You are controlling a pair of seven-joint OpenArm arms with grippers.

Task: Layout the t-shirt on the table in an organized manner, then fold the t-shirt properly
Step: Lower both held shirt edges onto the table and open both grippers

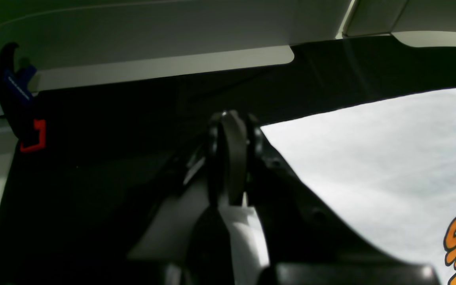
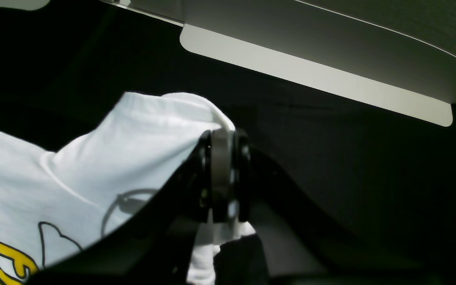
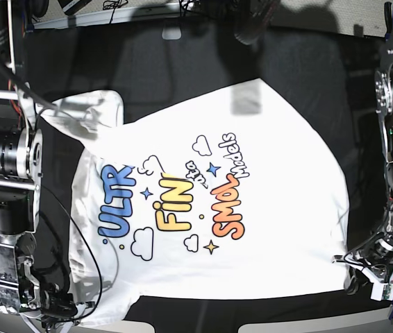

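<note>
T-shirt (image 3: 203, 208) print-up, both corners pinched

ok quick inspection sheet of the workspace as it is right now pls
surface: table draped in black cloth
job's things: t-shirt spread print side up, one sleeve bunched at the far corner
clutter: nothing seen
grippers: left gripper shut on the t-shirt's edge; right gripper shut on white cloth
cables: black cables hang by the right arm
surroundings: clamp on the table's edge; white panels beyond
</note>
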